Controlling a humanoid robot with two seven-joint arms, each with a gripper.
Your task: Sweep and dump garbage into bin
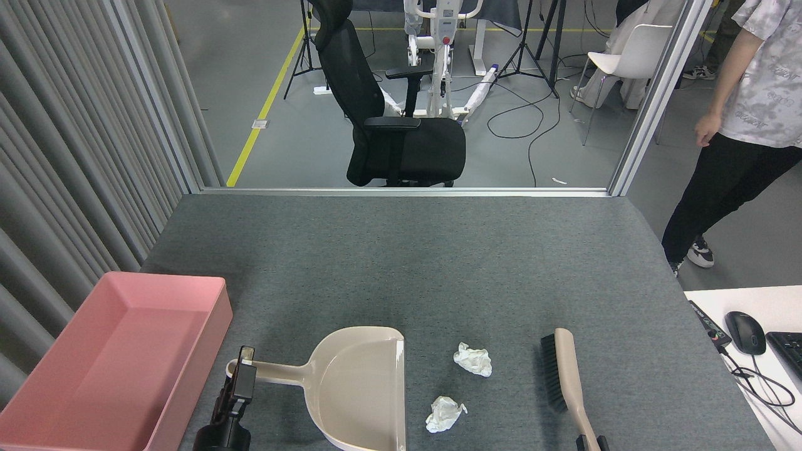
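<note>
Two crumpled white wads of garbage lie on the grey felt table, one [473, 359] further back and one [444, 414] nearer, both right of the beige dustpan [360, 391]. The pink bin [213, 319] stands at the left edge. My left gripper [241, 376] stands over the end of the dustpan handle [276, 373]; it looks dark and end-on, so its jaws do not show. A beige brush [564, 376] with black bristles lies to the right of the wads. My right gripper [592, 443] holds its handle at the bottom edge of the view.
A white desk [752, 351] with a mouse, keyboard and cable adjoins the table at the right. A person [745, 125] stands beyond the table's right side. Grey curtains [69, 156] line the left; a black office chair [395, 125] stands behind the table's far edge.
</note>
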